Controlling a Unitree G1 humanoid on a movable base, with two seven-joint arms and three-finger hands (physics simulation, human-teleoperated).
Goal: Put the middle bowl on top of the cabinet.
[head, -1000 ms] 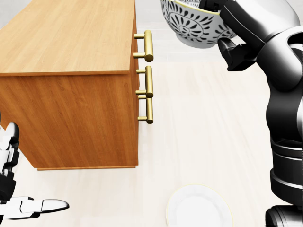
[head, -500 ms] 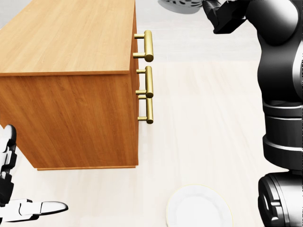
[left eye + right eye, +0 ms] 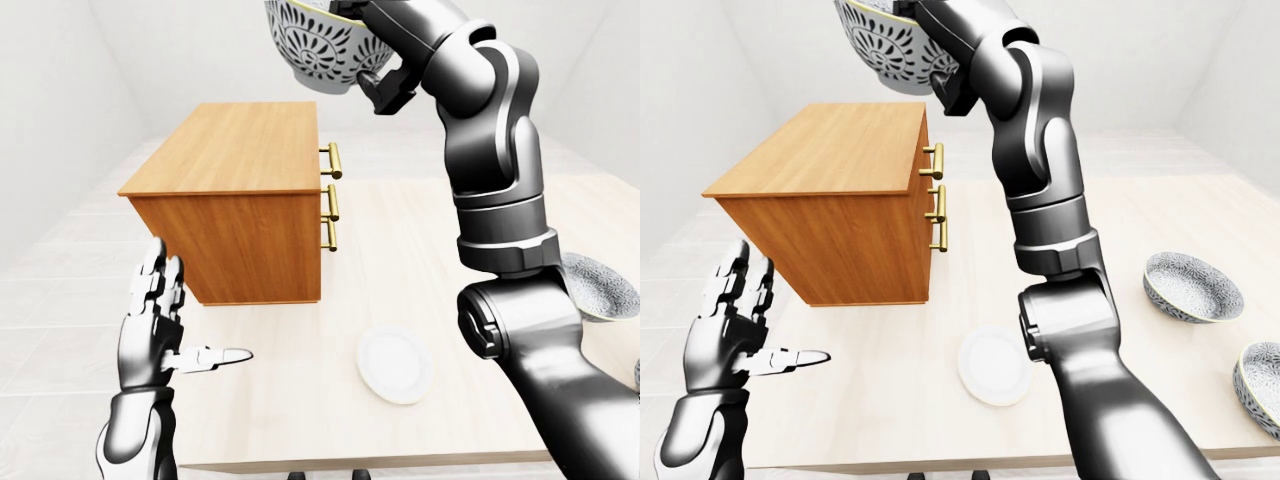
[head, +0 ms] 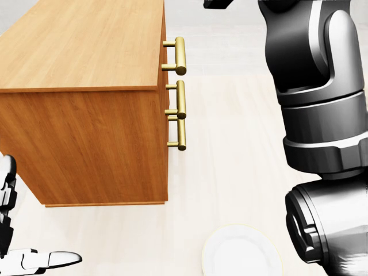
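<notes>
The black-and-white patterned bowl [image 3: 318, 48] hangs high in the air at the top of the left-eye view, tilted. It sits above the right part of the wooden cabinet [image 3: 232, 150] and well apart from it. My right hand [image 3: 368, 52] is shut on the bowl's rim, fingers over the edge and thumb under the wall. In the head view the bowl is out of frame; the cabinet and my right arm [image 4: 316, 103] show. My left hand [image 3: 165, 320] is open at the lower left, fingers up, holding nothing.
Brass drawer handles [image 3: 332, 190] stick out of the cabinet's right face. A white plate [image 3: 395, 365] lies on the pale table [image 3: 290, 400] below the arm. Two more patterned bowls [image 3: 1192, 285] [image 3: 1260, 375] rest at the right. The table's near edge [image 3: 350, 465] runs along the bottom.
My right arm has lifted the bowl up and leftward, out of the head view's top edge; the arm now fills that view's right side. The left hand sank slightly.
</notes>
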